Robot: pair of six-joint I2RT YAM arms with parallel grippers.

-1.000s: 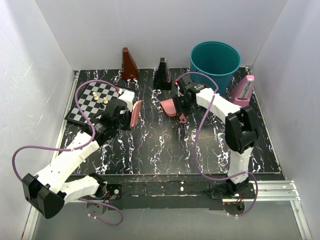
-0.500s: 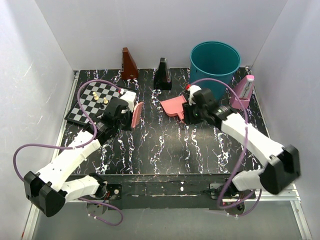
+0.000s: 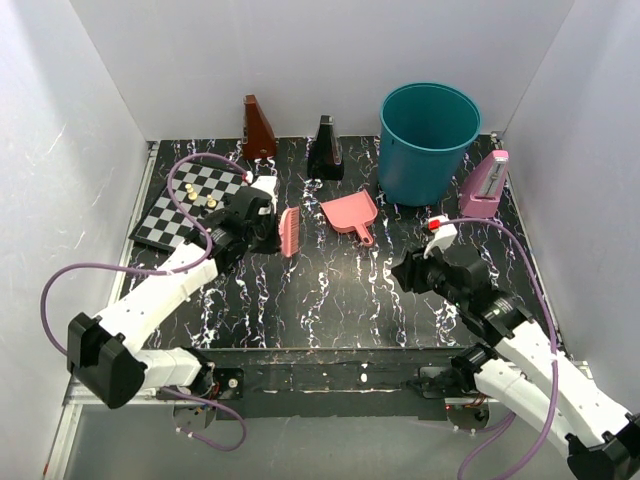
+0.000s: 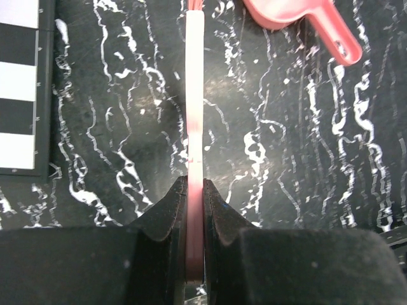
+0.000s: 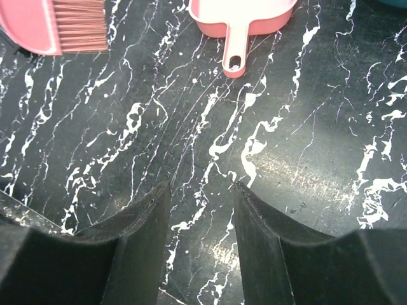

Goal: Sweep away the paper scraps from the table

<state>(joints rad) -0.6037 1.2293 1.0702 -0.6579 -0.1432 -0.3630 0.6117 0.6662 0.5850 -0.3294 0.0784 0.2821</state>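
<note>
No paper scraps show in any view. The black veined table [image 3: 330, 290] shows bare marble in both wrist views. My left gripper [image 3: 264, 226] is shut on the handle of the pink brush [image 3: 289, 232], which is seen edge-on between the jaws in the left wrist view [image 4: 195, 95]. The pink dustpan [image 3: 352, 214] lies on the table just right of the brush, apart from both grippers; its handle shows in the left wrist view [image 4: 321, 28]. My right gripper [image 3: 405, 272] is open and empty, well above the table [image 5: 200, 187], nearer than the dustpan [image 5: 245, 19] and the brush [image 5: 57, 25].
A teal bin [image 3: 430, 130] stands at the back right. A pink metronome [image 3: 485, 185], a black one [image 3: 325, 148] and a brown one [image 3: 259, 128] stand along the back. A chessboard [image 3: 185, 205] with several pieces lies at the back left.
My right gripper let go of the dustpan and drew back toward the near right; the dustpan now lies on the table. My left gripper shifted the brush slightly right.
</note>
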